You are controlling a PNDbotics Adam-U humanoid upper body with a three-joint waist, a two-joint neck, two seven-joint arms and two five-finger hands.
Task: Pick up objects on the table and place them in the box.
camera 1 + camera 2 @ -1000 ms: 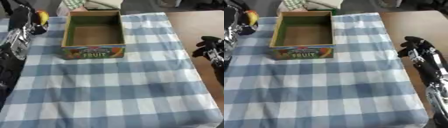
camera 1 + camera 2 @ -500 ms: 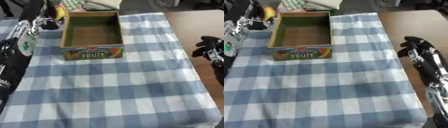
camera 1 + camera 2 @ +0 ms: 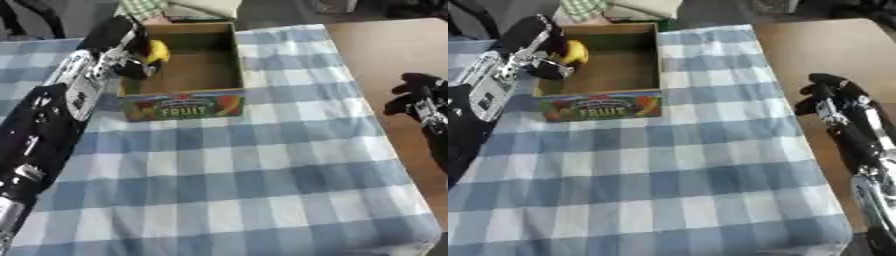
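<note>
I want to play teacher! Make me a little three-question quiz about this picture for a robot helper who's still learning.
1. True or false: the robot's left hand holds the small yellow object over the open cardboard box with FRUIT printed on its front.
2. Which surface is the robot's right hand above? A) blue-and-white checked tablecloth B) bare brown tabletop
3. Fill in: the printed box stands on the ____.

Key: 1 true; 2 B; 3 the checked tablecloth.
</note>
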